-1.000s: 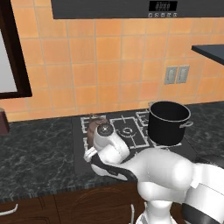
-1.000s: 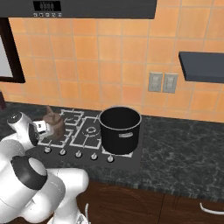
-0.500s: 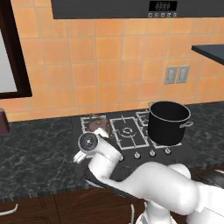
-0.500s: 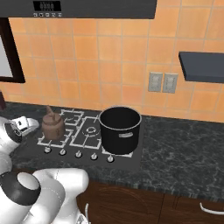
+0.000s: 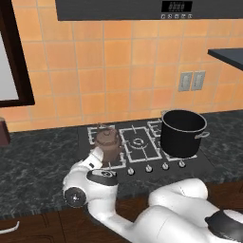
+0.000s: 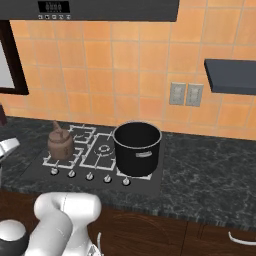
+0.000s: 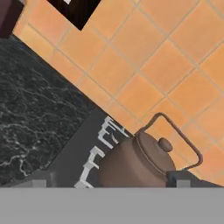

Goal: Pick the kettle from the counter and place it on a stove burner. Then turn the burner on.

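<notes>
The brown kettle (image 5: 108, 143) stands upright on the front left stove burner (image 5: 105, 163) of the black cooktop, with its arched handle up. From the right base view the kettle (image 6: 60, 143) sits on the same grate (image 6: 59, 161). My gripper (image 5: 97, 156) hovers just in front of it, a little to the left, over the cooktop's front edge. In the hand view the gripper (image 7: 109, 180) is open; its two tips stand wide apart and hold nothing. The kettle (image 7: 140, 161) lies ahead of them, untouched. The dark marbled counter (image 5: 33, 161) runs to both sides of the stove.
A large black pot (image 5: 182, 134) fills the front right burner. A row of small knobs (image 5: 148, 168) lines the cooktop's front edge. A dark red object (image 5: 4, 132) stands on the counter at far left. Orange tiled wall is behind, and a dark shelf (image 6: 230, 76) is at right.
My hand has drawn back from the kettle toward the front and left, leaving the kettle standing uncovered on its burner. The jaws stay wide open.
</notes>
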Robot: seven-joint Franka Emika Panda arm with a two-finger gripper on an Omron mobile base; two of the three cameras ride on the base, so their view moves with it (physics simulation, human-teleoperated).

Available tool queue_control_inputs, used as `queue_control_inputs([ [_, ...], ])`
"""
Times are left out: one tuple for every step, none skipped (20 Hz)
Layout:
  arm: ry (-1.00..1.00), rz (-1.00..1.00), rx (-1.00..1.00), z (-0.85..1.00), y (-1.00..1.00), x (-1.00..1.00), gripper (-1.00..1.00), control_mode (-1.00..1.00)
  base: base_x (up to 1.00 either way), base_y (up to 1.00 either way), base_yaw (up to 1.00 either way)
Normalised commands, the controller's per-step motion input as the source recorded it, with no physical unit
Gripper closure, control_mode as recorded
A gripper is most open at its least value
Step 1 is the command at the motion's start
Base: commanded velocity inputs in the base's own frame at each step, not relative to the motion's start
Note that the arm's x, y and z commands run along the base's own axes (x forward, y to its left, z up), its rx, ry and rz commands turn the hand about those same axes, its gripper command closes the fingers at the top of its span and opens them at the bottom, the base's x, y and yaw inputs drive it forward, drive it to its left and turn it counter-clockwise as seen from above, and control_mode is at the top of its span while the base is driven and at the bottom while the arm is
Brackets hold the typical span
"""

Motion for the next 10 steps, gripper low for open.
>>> queue_control_inputs([
  [-0.37, 0.0, -0.09, 0.19, 0.65, -0.18, -1.0, -1.0, 0.0, 0.0, 0.0],
  [-0.35, 0.0, -0.09, 0.14, 0.64, -0.16, -1.0, -1.0, 0.0, 0.0, 0.0],
  [-0.31, 0.0, -0.09, 0.11, 0.66, -0.14, -1.0, -1.0, 0.0, 0.0, 0.0],
  [-0.25, 0.0, -0.09, 0.06, 0.66, -0.05, -1.0, -1.0, 0.0, 0.0, 0.0],
  [-0.17, 0.0, -0.07, 0.0, 0.66, 0.0, -1.0, -1.0, 0.0, 0.0, 0.0],
  [-0.12, 0.0, -0.05, 0.0, 0.64, 0.0, -1.0, -1.0, 0.0, 0.0, 0.0],
  [-0.05, 0.0, -0.01, 0.0, 0.59, 0.06, -1.0, -1.0, 0.0, 0.0, 0.0],
  [-0.02, 0.0, 0.0, 0.0, 0.53, 0.23, -1.0, -1.0, 0.0, 0.0, 0.0],
  [0.0, 0.0, 0.0, 0.0, 0.49, 0.39, -1.0, -1.0, 0.0, 0.0, 0.0],
  [0.0, 0.0, 0.0, 0.0, 0.48, 0.51, -1.0, -1.0, 0.0, 0.0, 0.0],
])
